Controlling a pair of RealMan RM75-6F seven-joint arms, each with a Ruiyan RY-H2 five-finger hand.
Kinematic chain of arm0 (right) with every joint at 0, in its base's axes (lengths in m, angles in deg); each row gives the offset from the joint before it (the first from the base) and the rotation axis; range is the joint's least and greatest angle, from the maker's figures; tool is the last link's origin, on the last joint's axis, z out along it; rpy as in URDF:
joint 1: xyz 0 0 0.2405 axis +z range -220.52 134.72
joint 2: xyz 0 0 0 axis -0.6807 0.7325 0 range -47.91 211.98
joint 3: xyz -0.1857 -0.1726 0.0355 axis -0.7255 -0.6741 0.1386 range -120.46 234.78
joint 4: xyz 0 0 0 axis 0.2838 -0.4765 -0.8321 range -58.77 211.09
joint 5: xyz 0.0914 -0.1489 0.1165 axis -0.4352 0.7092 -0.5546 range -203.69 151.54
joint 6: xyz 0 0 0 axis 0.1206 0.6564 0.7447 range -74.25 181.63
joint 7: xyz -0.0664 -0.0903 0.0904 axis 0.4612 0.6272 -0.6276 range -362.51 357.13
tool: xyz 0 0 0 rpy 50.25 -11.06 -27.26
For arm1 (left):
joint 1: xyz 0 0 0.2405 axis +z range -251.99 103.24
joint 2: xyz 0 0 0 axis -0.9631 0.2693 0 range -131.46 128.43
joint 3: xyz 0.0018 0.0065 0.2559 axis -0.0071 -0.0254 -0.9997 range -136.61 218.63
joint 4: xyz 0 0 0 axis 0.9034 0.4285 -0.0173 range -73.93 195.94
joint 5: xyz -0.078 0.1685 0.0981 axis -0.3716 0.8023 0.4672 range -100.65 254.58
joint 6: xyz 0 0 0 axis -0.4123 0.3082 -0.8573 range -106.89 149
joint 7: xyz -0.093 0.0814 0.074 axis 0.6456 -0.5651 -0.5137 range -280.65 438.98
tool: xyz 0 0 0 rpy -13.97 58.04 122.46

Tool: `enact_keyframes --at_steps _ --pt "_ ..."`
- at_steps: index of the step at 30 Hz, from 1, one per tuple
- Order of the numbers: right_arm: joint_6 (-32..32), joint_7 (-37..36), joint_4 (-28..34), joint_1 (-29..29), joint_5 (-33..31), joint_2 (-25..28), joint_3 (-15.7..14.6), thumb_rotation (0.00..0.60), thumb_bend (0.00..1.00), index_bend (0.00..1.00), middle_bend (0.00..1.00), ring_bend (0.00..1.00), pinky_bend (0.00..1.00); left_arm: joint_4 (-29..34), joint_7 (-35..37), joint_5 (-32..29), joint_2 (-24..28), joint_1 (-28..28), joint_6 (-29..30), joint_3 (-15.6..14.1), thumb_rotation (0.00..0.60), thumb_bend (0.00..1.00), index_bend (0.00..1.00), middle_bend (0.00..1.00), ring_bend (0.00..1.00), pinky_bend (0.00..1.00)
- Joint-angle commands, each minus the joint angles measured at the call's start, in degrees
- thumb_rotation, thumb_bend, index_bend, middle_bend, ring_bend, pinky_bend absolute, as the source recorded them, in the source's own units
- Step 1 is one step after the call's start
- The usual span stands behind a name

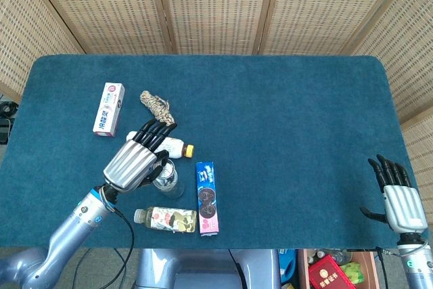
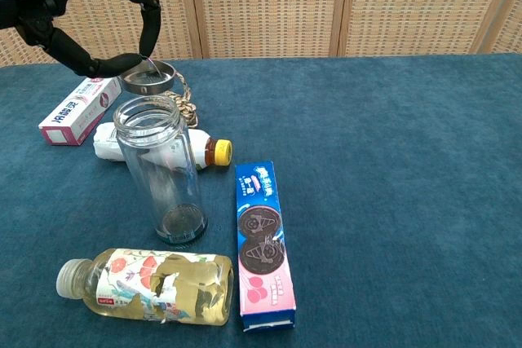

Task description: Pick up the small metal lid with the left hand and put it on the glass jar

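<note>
Your left robot hand (image 2: 86, 18) has the small metal lid (image 2: 148, 80) pinched by its thin handle between the thumb and a fingertip, the other fingers arched up out of the way, so the lid hangs roughly level and its underside stays free to meet the jar. The lid is in the air just above and slightly behind the open mouth of the glass jar (image 2: 160, 170), not touching it yet. In the head view the hand (image 1: 133, 160) covers part of the jar, so trust the chest view for alignment.

The jar stands upright near the front edge of the counter (image 2: 391, 160), toward its left side, mouth open. You'll likely need to bring the lid a little toward the front edge and then lower it flat; a tilted lid could catch on the rim or tip the jar.

Crowding matters here. A white bottle with a yellow cap (image 2: 200, 151) lies just behind the jar, a floral juice bottle (image 2: 155, 286) lies in front of it, and a blue cookie box (image 2: 263, 244) lies just beside it on the right. A toothpaste box (image 2: 79, 109) and a coil of rope (image 1: 157, 108) sit further back.

Your right robot hand (image 1: 398, 201) rests at the front right corner, fingers apart, holding nothing.
</note>
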Motion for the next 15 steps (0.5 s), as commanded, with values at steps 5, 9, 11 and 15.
enact_keyframes --at_steps 5,9,11,15 --pt "0.13 -0.33 -0.04 -0.05 0.01 0.07 0.06 0.6 0.02 0.0 0.0 0.0 0.0 0.63 -3.66 -2.94 -1.87 -1.63 -0.28 -0.39 0.6 0.5 0.58 0.0 0.0 0.0" --pt "0.05 -0.47 -0.02 -0.05 0.05 0.17 0.02 0.6 0.02 0.0 0.0 0.0 0.0 0.46 -4.62 -4.17 -2.49 -2.0 -0.25 -0.94 0.6 0.5 0.58 0.0 0.0 0.0" --pt "0.15 -0.58 -0.04 -0.09 0.02 0.19 0.06 0.6 0.02 0.0 0.0 0.0 0.0 0.06 -5.23 -4.76 -2.76 -2.2 -0.38 -1.41 0.6 0.5 0.58 0.0 0.0 0.0" --pt "0.16 -0.67 -0.07 -0.13 -0.01 0.2 0.06 0.6 0.02 0.0 0.0 0.0 0.0 -0.4 -5.4 -5.04 -3.28 -2.34 -0.13 -1.82 0.6 0.5 0.58 0.0 0.0 0.0"
